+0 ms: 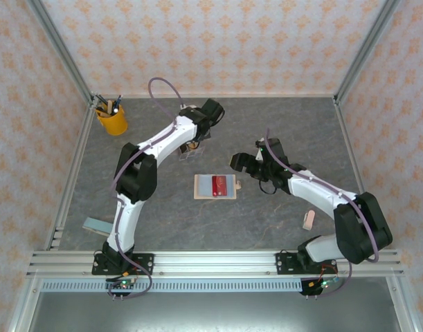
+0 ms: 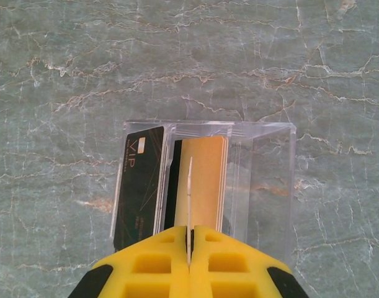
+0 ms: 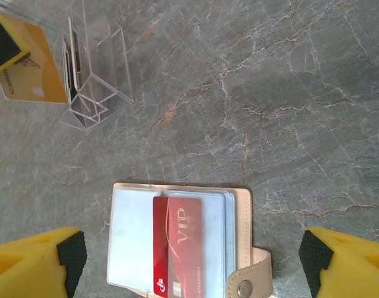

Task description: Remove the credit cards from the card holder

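Centrally, card holder (image 3: 130, 236) open, bare table (image 3: 270, 93) around.

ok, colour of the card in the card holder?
Red card, gold VIP lettering, in the card holder; best in right wrist view.

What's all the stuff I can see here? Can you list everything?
card holder: one, tan with blue-grey sleeves, lying open in the middle
red card: one, red, tucked in the card holder
black card: one, black, standing in the clear stand
tan cards: at least two, tan, at the clear stand
clear stand: one, see-through, beyond the card holder
cup: one, yellow, far left corner
flat block: one, blue-grey, near left
small block: one, pinkish, near right
left gripper: shut on a tan card
right gripper: open above the card holder
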Robot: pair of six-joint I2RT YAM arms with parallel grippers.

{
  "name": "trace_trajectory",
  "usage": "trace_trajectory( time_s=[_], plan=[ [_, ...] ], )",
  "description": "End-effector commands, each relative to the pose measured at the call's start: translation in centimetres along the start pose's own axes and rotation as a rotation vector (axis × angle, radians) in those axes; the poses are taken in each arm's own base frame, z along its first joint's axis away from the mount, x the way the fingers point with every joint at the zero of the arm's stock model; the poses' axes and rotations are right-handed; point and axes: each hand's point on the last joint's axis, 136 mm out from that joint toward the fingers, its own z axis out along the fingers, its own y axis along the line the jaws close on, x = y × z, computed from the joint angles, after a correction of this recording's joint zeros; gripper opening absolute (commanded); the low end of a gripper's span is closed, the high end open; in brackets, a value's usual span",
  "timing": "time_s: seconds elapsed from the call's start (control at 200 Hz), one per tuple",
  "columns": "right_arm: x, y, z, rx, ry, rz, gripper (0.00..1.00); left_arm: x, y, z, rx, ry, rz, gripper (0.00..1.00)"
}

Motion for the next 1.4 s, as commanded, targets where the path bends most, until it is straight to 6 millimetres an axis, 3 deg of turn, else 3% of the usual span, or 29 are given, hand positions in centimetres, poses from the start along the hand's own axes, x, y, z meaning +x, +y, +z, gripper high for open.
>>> trace_trajectory(
  time_s=[0.0,0.245,0.46,0.601,0.766,0.851,1.001,1.221,1.391],
  plan=[
    [-0.1,-0.4,0.4,0.015,-0.004,-0.003,0.9,-1.0,0.6,-0.3,-0.051,-0.032,0.004,0.0],
    [0.0,-0.6,0.7,0.024,0.009,0.0,0.89,-0.4,0.3,0.8,-0.081,-0.001,0.057,0.19],
    [0.0,-0.6,0.8,0.028,0.011,0.004,0.89,-0.4,0.3,1.2,-0.074,0.02,0.063,0.21],
    [0.0,-0.6,0.8,0.026,0.013,0.001,0.89,-0.6,-0.2,-0.3,-0.011,0.037,0.058,0.26],
    [0.0,-0.3,0.7,0.013,0.017,-0.015,0.87,-0.2,-0.8,-4.3,0.165,0.071,0.083,0.33],
    [-0.1,-0.1,0.5,0.014,0.015,-0.026,0.85,0.9,-0.7,-6.4,0.262,0.094,0.105,0.34],
    [-0.2,0.9,0.0,0.024,0.013,-0.061,0.79,4.7,0.4,-8.9,0.435,0.169,0.087,0.36],
    [0.5,2.7,-0.3,0.129,0.035,-0.174,0.68,9.7,2.7,-9.0,0.54,0.235,-0.011,0.48],
    [2.4,2.5,0.8,0.228,0.104,-0.185,0.56,12.2,2.5,-9.1,0.661,0.273,-0.066,0.55]
  ],
)
